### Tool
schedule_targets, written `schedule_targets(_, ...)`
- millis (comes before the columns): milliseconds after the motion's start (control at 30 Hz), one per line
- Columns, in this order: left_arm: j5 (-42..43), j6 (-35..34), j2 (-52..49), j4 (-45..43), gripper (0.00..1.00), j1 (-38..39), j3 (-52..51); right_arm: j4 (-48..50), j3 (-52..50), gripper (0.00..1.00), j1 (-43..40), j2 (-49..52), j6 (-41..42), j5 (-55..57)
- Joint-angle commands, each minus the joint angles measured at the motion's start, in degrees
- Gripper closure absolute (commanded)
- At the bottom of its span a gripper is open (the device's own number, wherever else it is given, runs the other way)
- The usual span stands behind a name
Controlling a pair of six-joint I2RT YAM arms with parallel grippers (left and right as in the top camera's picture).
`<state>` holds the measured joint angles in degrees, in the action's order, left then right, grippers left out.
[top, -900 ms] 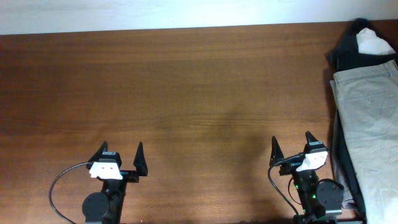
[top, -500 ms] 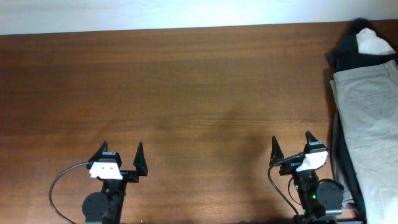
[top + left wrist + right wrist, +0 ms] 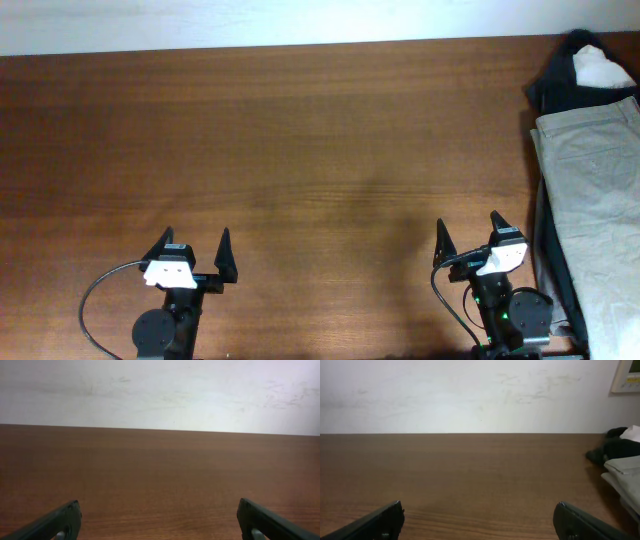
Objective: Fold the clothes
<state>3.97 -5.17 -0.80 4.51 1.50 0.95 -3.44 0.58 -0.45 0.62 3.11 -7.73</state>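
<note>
Shorts (image 3: 595,210) at right table edge, on a black garment (image 3: 553,85); white cloth (image 3: 598,68) beyond. Wooden table (image 3: 300,150), white wall (image 3: 160,390). Left gripper (image 3: 197,241) and right gripper (image 3: 468,223) spread wide, empty.

Saw a dark brown wooden table (image 3: 300,130), evenly lit. Met a scuffed white wall (image 3: 160,390) at its far edge.

The table (image 3: 300,130) is smooth, matt grained wood; the shorts (image 3: 595,200) are soft beige cloth.

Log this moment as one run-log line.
phase: not started | left end effector: open, empty | right end effector: open, empty | shorts: untouched, atop black garments, right edge of table
</note>
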Motion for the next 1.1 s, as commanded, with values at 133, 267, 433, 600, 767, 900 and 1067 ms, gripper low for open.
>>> schedule_targets(133,-0.81,0.94,0.39,0.04,0.01,0.11,-0.42,-0.20,-0.26,0.02,-0.28,-0.20,4.87,-3.15)
schedule_targets(267,-0.81,0.92,0.39,0.04,0.01,0.11,-0.42,5.77,0.81,0.01,-0.33,-0.22,2.93,3.91)
schedule_targets(433,-0.81,0.94,0.39,0.04,0.01,0.11,-0.42,4.48,11.39,0.01,-0.33,3.61,1.57,6.08)
schedule_targets(600,-0.81,0.92,0.39,0.04,0.01,0.11,-0.42,-13.07,36.33,0.02,-0.37,30.95,-3.82,15.08)
schedule_targets(767,-0.81,0.94,0.39,0.04,0.01,0.11,-0.42,-47.67,74.73,0.01,-0.37,67.69,-10.40,20.63)
schedule_targets(900,-0.81,0.92,0.39,0.04,0.01,0.11,-0.42,-65.22,96.50,0.01,-0.37,87.47,-10.36,20.24)
schedule_targets(1067,-0.81,0.94,0.39,0.04,0.01,0.11,-0.42,-57.07,100.17,0.01,-2.56,99.30,-10.49,30.01)
